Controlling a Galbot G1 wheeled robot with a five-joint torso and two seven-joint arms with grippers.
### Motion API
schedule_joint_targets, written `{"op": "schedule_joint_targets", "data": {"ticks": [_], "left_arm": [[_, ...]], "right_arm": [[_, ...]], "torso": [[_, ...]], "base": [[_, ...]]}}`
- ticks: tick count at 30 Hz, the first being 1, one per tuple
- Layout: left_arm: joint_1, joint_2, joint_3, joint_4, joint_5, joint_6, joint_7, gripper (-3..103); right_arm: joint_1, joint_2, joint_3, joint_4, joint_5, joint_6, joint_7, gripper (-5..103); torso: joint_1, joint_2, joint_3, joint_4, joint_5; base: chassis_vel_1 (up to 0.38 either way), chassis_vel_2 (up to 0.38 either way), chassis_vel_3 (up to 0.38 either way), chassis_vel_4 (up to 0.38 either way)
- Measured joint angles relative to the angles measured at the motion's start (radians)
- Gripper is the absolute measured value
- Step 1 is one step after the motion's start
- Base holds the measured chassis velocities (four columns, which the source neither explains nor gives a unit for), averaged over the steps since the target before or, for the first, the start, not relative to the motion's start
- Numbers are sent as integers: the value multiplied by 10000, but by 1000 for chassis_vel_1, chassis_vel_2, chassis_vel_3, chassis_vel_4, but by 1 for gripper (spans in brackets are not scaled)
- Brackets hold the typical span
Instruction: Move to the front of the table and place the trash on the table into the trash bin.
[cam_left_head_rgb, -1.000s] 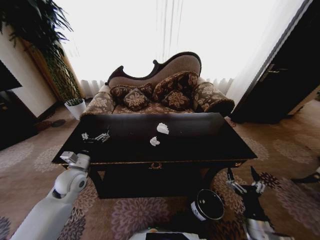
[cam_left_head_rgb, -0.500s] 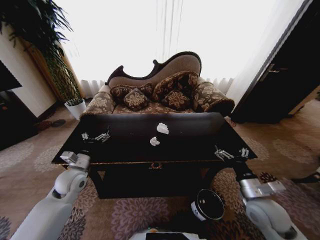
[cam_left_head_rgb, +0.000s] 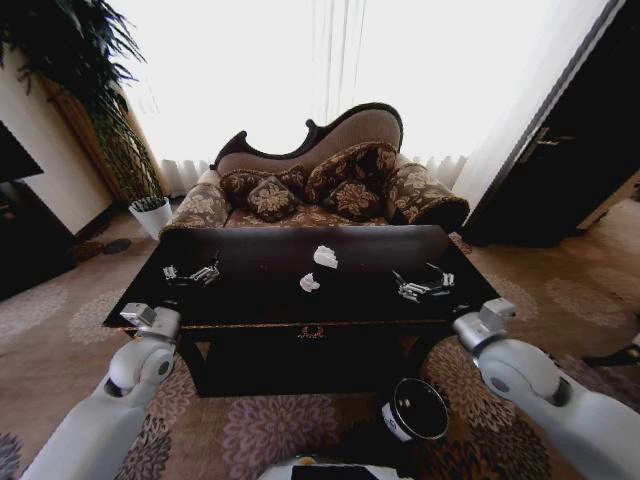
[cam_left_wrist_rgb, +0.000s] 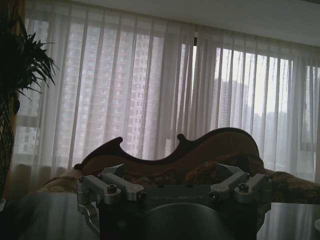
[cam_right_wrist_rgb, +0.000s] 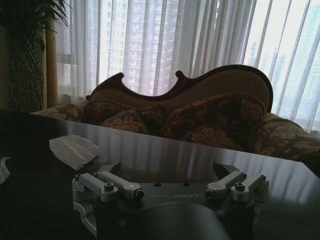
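Note:
The dark glossy table (cam_left_head_rgb: 260, 300) stands right in front of me. Two crumpled white paper wads of trash lie near its middle, one farther back (cam_left_head_rgb: 325, 257) and one nearer (cam_left_head_rgb: 309, 283). The black trash bin (cam_left_head_rgb: 415, 410) sits on the carpet below the table's front right. My left gripper (cam_left_head_rgb: 188, 272) hovers open over the table's left part. My right gripper (cam_left_head_rgb: 425, 286) is open above the right part, level with the wads and to their right. In the right wrist view, a wad (cam_right_wrist_rgb: 75, 150) lies on the tabletop ahead of the open right gripper (cam_right_wrist_rgb: 170, 182). The left gripper (cam_left_wrist_rgb: 172, 182) holds nothing.
A patterned sofa (cam_left_head_rgb: 320, 185) with cushions stands behind the table, against bright curtains. A white plant pot (cam_left_head_rgb: 150, 215) and a tall plant (cam_left_head_rgb: 70, 60) are at the back left. A dark door (cam_left_head_rgb: 570, 150) fills the right. Patterned carpet surrounds the table.
My right arm has swung inward from beside the table's right front, so its gripper is now above the tabletop. The left arm has not moved.

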Motion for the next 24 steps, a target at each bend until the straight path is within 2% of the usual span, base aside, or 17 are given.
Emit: {"op": "schedule_joint_targets", "data": {"ticks": [4,6,8,18,24], "left_arm": [[0,0,0,0,0,0,0,100],[0,0,0,0,-1,0,0,100],[0,0,0,0,0,0,0,100],[0,0,0,0,0,0,0,100],[0,0,0,0,0,0,0,100]], "right_arm": [[529,-1099,-174,-527,703,-235,102,100],[593,-1249,-206,-598,756,-236,67,100],[800,-1795,-373,-787,1018,-261,-25,100],[872,-3021,-518,-1290,1779,-274,-302,100],[718,-3799,-455,-2074,2082,81,-773,100]], "torso": [[0,0,-1,-1,0],[-1,0,-1,-1,0],[0,0,0,-1,0],[-1,0,-1,-2,0],[0,0,-1,-2,2]], "base": [[0,0,0,0],[0,0,0,0],[0,0,0,0],[0,0,0,0],[0,0,0,0]]}}
